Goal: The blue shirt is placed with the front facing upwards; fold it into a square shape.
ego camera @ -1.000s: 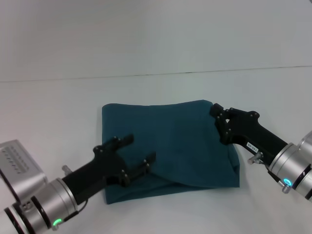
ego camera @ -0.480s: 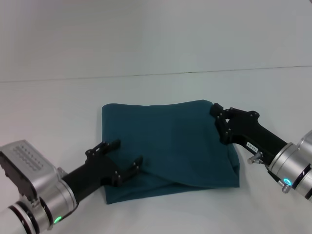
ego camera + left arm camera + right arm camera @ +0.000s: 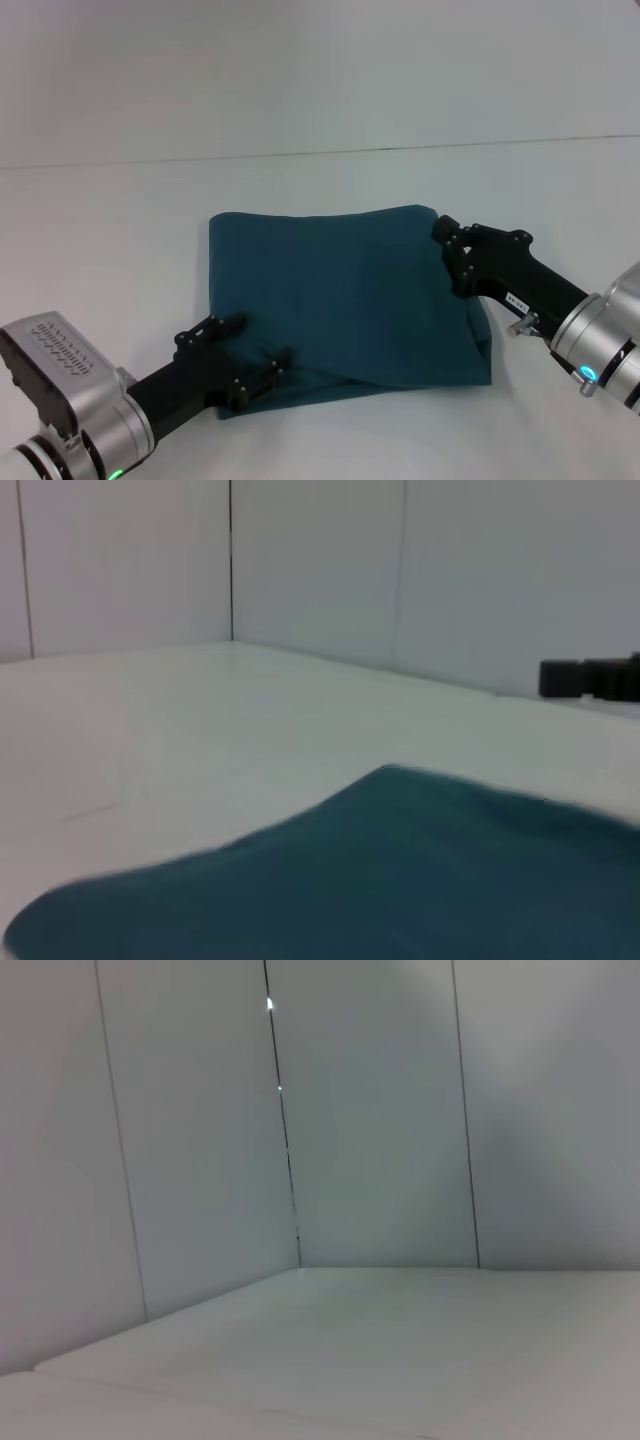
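Left pincer (image 3: 253, 350) retreated to near corner, prongs spread; right pincer (image 3: 447, 250) state unclear; blue shirt (image 3: 340, 300) soft squarish fold.

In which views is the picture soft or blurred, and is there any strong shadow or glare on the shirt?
Head view: even, diffuse light; the blue shirt is fairly sharp, without glare and with only faint shading under the left gripper and right gripper. Left wrist view: the shirt's near edge is out of focus. Right wrist view: only the table and wall panels, soft and evenly lit, no shirt.
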Controlling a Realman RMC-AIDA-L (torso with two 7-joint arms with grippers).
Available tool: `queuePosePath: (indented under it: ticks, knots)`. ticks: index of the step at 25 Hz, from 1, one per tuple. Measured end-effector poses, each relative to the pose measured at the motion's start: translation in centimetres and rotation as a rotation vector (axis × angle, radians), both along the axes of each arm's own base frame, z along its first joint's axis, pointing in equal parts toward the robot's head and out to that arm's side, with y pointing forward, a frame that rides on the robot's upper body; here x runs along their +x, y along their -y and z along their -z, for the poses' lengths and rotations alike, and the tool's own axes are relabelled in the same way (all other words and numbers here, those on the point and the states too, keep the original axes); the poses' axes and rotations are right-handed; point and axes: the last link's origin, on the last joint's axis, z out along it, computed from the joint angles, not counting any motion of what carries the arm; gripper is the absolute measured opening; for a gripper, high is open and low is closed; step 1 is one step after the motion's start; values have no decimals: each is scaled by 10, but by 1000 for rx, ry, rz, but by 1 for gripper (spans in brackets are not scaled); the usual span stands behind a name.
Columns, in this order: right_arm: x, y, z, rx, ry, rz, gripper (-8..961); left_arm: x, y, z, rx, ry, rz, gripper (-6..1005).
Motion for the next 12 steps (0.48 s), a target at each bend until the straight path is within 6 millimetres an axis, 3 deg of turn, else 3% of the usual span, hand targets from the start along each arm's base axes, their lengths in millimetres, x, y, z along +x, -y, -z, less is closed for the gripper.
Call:
queuePosePath:
  ticks: [3,7,12]
  knots:
    - [2,0,-2,16,-8,6,60,7,3,-4,8,50,36,798]
    - [6,2,-13,63,-37,16,62,19,2,-24,57,197,82,803]
    - [9,2,-48,21,-94,-52,65,32,-15,-40,-56,260,77,809]
